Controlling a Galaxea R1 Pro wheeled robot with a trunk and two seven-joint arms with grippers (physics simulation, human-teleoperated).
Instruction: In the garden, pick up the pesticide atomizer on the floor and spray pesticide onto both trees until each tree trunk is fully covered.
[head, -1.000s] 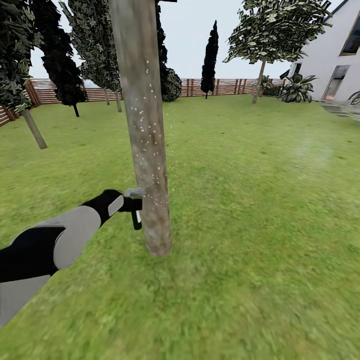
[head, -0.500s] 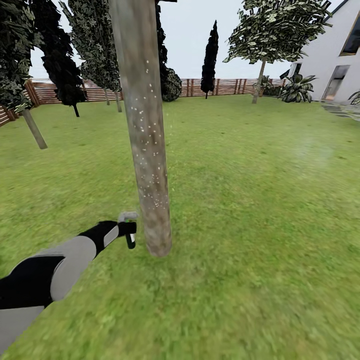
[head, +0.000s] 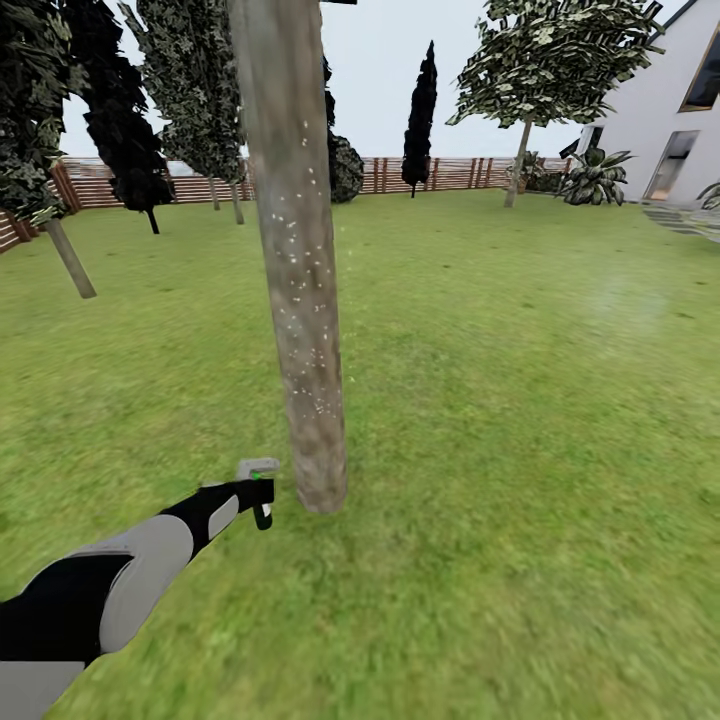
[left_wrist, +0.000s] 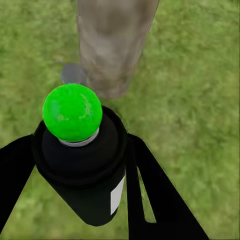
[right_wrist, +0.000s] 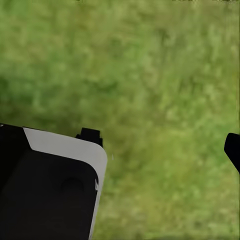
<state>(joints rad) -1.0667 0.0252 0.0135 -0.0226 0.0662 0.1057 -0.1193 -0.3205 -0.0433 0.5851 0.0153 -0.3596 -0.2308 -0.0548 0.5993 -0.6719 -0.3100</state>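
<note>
While the head view shows the speckled grey-brown tree trunk (head: 297, 280), the left gripper (left_wrist: 75, 165) clasps the black green-capped atomizer (left_wrist: 80, 155); right gripper's spread unclear

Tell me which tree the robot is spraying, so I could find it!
Find the big green lawn with the wooden fence behind it. Nearest the camera, one thick grey-brown tree trunk rises straight out of the grass, with the left gripper holding the atomizer by its base. Unlike the other trees, it has white specks.
</note>
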